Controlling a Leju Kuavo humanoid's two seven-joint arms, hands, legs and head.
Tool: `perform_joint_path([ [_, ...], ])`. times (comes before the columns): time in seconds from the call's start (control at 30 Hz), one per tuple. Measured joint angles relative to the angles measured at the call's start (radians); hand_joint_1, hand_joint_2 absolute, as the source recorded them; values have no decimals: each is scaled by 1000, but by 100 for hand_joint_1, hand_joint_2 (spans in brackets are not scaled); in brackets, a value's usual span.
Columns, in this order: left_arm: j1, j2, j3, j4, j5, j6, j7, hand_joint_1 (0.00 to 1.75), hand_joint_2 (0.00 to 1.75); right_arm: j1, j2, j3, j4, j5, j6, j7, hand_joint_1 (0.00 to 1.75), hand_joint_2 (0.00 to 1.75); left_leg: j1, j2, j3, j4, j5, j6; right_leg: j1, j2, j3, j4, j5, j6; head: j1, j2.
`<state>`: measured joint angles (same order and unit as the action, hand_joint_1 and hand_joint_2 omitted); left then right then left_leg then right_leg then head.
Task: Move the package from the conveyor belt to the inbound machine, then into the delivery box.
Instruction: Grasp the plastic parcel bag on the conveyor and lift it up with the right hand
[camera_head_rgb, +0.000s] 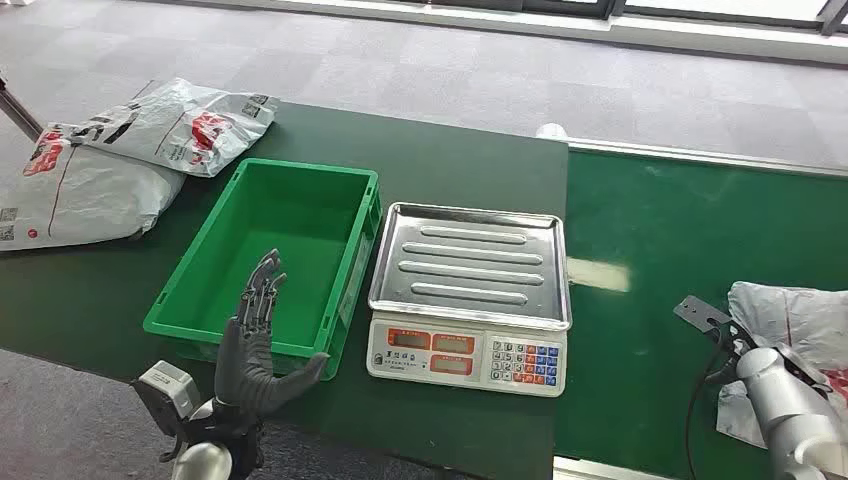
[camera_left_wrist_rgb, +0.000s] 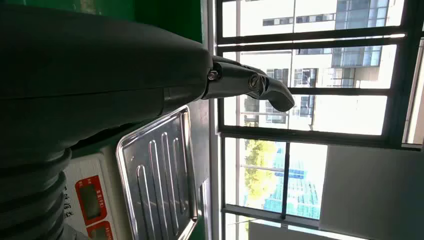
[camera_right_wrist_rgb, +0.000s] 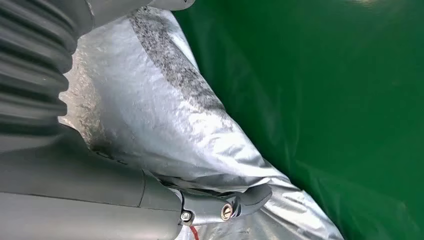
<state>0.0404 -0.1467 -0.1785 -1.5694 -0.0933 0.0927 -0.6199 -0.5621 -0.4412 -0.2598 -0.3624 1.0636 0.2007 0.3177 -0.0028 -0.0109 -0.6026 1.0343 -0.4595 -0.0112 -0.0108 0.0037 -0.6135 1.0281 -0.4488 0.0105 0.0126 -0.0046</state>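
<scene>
A grey plastic package lies on the green conveyor belt at the far right. My right arm reaches onto it. In the right wrist view my right hand lies against the package, its index finger stretched out along the crinkled wrap and touching it; no grip shows. The inbound machine, a scale with a steel tray, stands in the middle. The green delivery box sits empty to its left. My left hand hangs raised at the box's near wall, fingers spread, holding nothing; the left wrist view shows its fingers above the tray.
Two more white-and-red packages lie at the table's far left corner. The dark green table ends close in front of the box and scale, with grey carpet beyond. A window wall stands behind.
</scene>
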Motion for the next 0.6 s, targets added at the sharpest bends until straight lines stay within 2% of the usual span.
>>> perform_joint_path([
  [0.03,-1,0,0,2,-1,-1,0,0,175,-2,0,0,3,2,7,8,0,175,0,-1,0,0,0,0,0,-1,1,0,0,0,0,0],
  [0.07,-2,0,0,3,-2,-2,0,0,175,-5,0,0,7,4,13,14,34,175,0,-1,1,0,0,0,0,-1,1,0,0,0,0,0],
  [0.17,-10,0,-1,13,-8,-7,2,0,175,-21,-2,0,31,12,40,41,165,175,0,-5,3,0,0,0,0,-4,6,-2,-1,1,0,0],
  [0.2,-11,0,-1,16,-9,-7,2,0,175,-25,-2,0,38,14,45,46,175,175,1,-6,4,0,0,0,0,-4,7,-2,-1,1,0,0],
  [0.33,-13,0,-1,26,-11,-8,2,0,175,-34,-2,-1,46,20,27,53,175,175,1,-8,6,0,0,1,1,-6,11,-5,-1,2,0,0],
  [0.6,-11,0,-1,21,-12,-6,12,0,175,-44,-2,-4,46,41,-78,53,175,175,1,-8,5,0,-1,2,0,-7,11,-5,-1,2,0,0],
])
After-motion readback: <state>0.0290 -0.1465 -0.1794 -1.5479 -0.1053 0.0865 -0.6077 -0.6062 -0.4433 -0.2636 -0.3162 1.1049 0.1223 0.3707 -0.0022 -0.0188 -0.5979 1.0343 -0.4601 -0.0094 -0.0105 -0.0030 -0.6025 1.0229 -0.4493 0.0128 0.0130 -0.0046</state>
